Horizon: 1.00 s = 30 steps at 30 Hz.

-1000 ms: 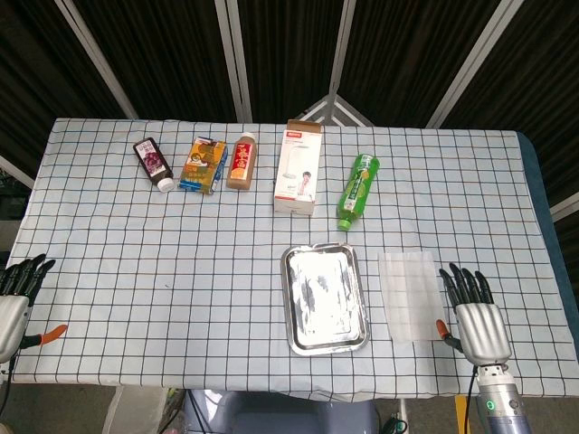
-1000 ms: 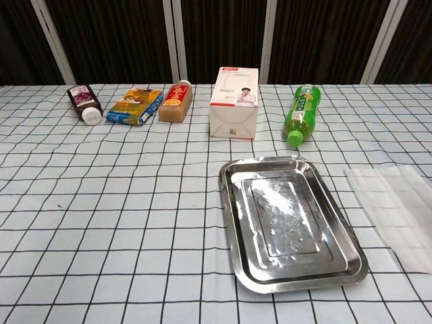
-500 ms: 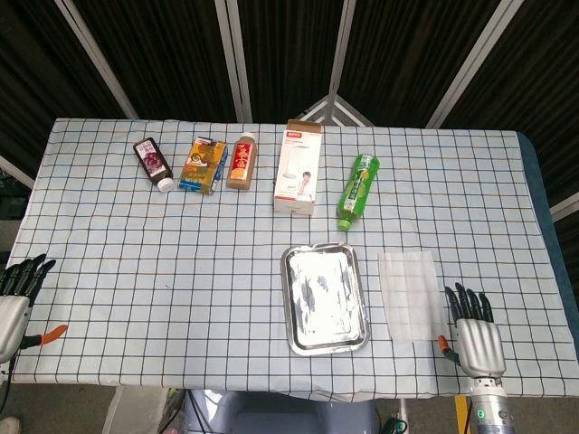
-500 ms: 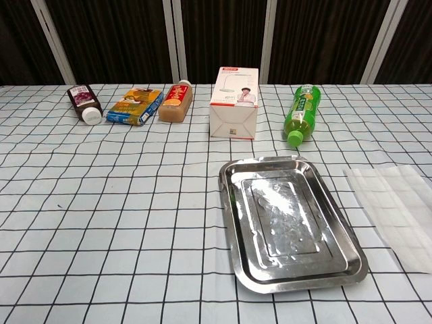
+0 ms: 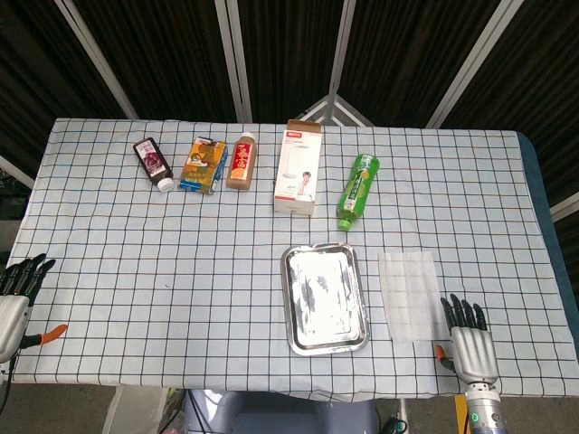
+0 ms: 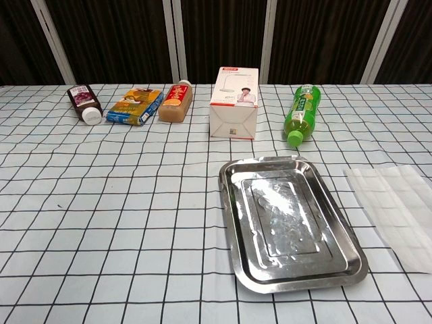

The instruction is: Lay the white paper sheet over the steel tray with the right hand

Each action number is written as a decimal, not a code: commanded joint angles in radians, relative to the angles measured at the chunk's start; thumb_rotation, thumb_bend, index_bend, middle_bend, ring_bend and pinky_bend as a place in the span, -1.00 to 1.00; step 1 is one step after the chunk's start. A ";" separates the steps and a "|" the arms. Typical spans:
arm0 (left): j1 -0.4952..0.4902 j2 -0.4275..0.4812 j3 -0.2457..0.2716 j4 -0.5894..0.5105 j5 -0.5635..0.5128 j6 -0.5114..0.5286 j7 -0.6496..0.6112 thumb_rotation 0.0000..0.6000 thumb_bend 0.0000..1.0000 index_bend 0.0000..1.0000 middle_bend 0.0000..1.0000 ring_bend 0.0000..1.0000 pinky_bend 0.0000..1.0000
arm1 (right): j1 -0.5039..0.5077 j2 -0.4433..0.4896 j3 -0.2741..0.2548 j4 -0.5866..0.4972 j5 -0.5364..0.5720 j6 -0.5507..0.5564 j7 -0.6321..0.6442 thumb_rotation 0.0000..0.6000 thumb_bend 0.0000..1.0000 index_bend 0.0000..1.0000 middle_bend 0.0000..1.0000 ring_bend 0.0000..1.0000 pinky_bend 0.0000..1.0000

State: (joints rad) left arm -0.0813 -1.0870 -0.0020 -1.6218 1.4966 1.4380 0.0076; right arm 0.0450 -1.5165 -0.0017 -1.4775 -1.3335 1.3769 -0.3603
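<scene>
The white, translucent paper sheet (image 5: 408, 295) lies flat on the checked desk (image 5: 181, 253), just beside the shiny rectangular steel tray (image 5: 323, 298) at its 3 o'clock, apart from it. The right robot hand (image 5: 468, 339) sits near the sheet's 5 o'clock corner, fingers spread, holding nothing. The left robot hand (image 5: 14, 298) hovers above the desk's 8 o'clock edge, fingers apart, empty.
</scene>
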 commanded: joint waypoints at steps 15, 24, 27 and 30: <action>-0.001 0.004 0.000 -0.006 -0.006 -0.007 -0.008 1.00 -1.00 -1.00 -1.00 -1.00 -1.00 | 0.021 -0.040 0.022 0.059 0.021 -0.039 0.015 1.00 -0.25 -1.00 -1.00 -1.00 -1.00; 0.000 0.004 -0.001 -0.007 -0.008 -0.006 -0.007 1.00 -1.00 -1.00 -1.00 -1.00 -1.00 | 0.033 -0.052 0.035 0.076 0.036 -0.059 0.012 1.00 -0.03 -1.00 -1.00 -1.00 -1.00; -0.001 0.004 -0.001 -0.007 -0.008 -0.007 -0.006 1.00 -1.00 -1.00 -1.00 -1.00 -1.00 | 0.035 -0.058 0.038 0.082 0.028 -0.054 0.024 1.00 0.04 -1.00 -1.00 -1.00 -1.00; -0.001 0.003 0.000 -0.007 -0.008 -0.008 -0.004 1.00 -1.00 -1.00 -1.00 -1.00 -1.00 | 0.039 -0.065 0.038 0.097 0.022 -0.056 0.029 1.00 0.05 -1.00 -1.00 -1.00 -1.00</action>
State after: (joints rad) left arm -0.0822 -1.0835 -0.0024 -1.6289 1.4890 1.4302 0.0032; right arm 0.0830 -1.5796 0.0361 -1.3829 -1.3105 1.3213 -0.3330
